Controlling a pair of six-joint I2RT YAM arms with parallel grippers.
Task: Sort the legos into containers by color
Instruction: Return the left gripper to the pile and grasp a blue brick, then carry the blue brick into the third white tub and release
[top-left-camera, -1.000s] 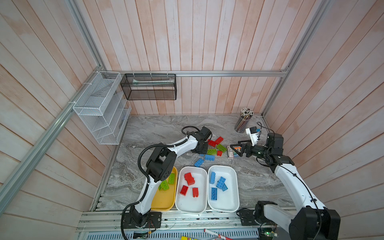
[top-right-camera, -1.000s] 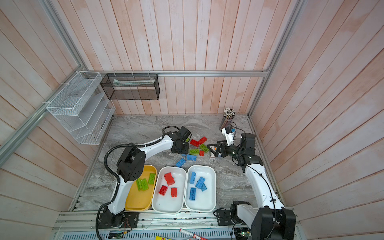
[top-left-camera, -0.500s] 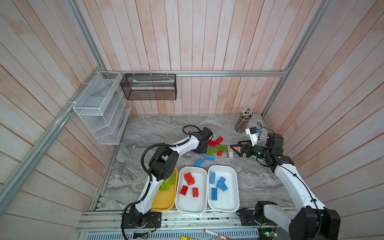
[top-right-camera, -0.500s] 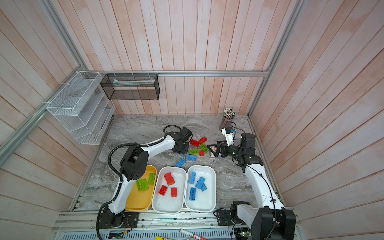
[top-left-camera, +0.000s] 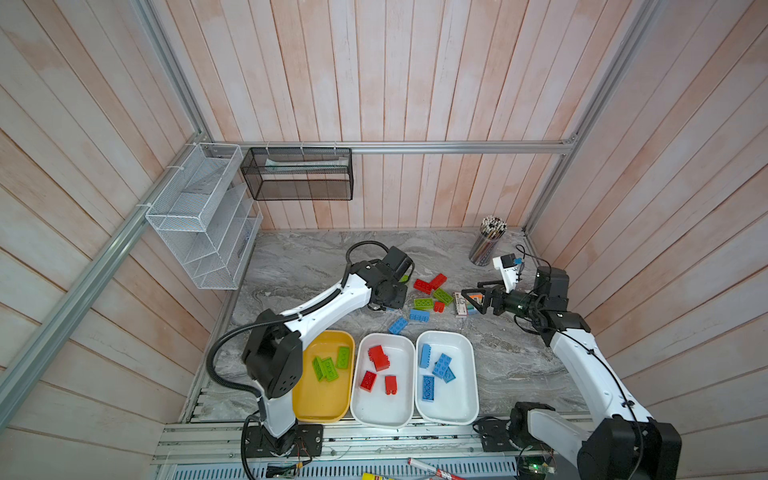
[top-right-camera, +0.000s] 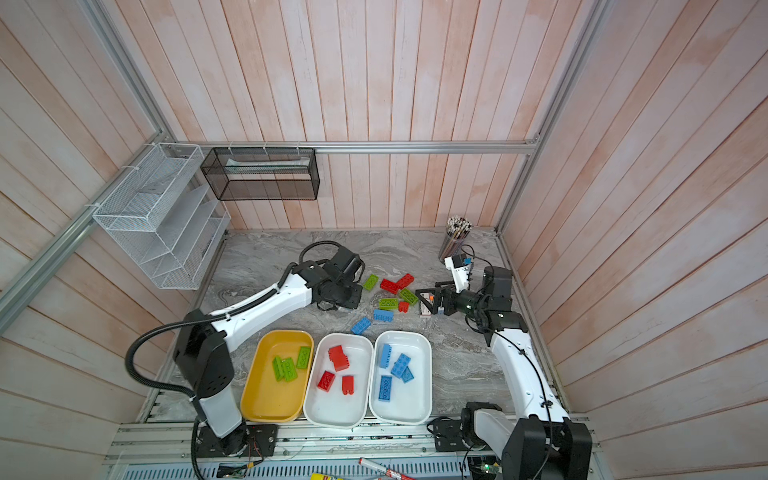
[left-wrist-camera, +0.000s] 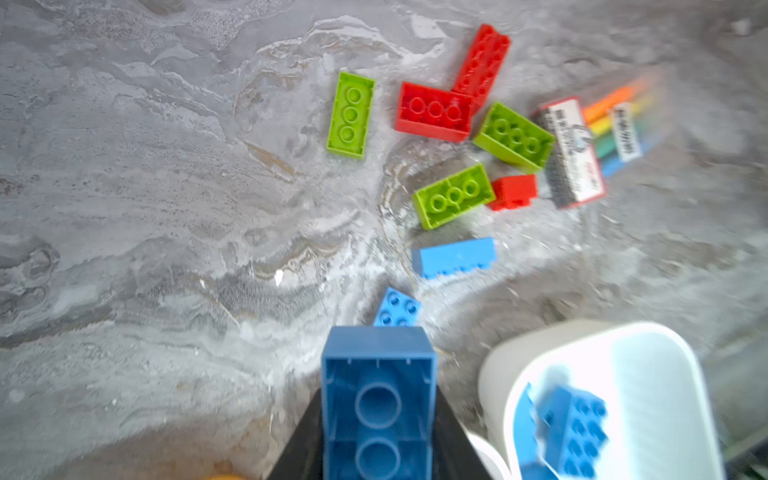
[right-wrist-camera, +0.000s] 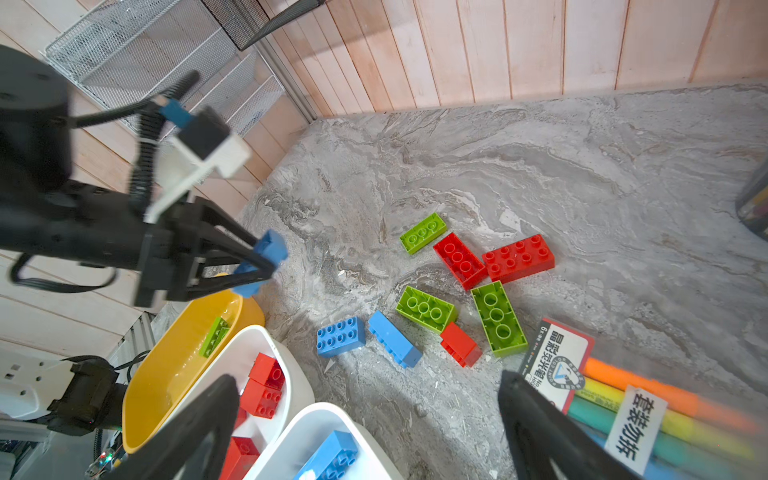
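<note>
The jaws of the left gripper (right-wrist-camera: 259, 266) are clamped on 1 blue brick (left-wrist-camera: 377, 395), having been drawn together within the last second. The pick is therefore judged complete, and only the carry to the white tray with blue bricks (top-left-camera: 446, 409) remains for this piece. The brick appears to be held clear of the table (left-wrist-camera: 166, 208), gripped across its long sides, with its hollow underside and 2 round tubes turned to the wrist camera. Beyond it, 8 loose legos (left-wrist-camera: 453, 195) are left: 3 green, 3 red, 2 blue. The right gripper (right-wrist-camera: 365, 376) is held empty, jaws wide apart, above the rainbow-striped pack (right-wrist-camera: 623, 407).
</note>
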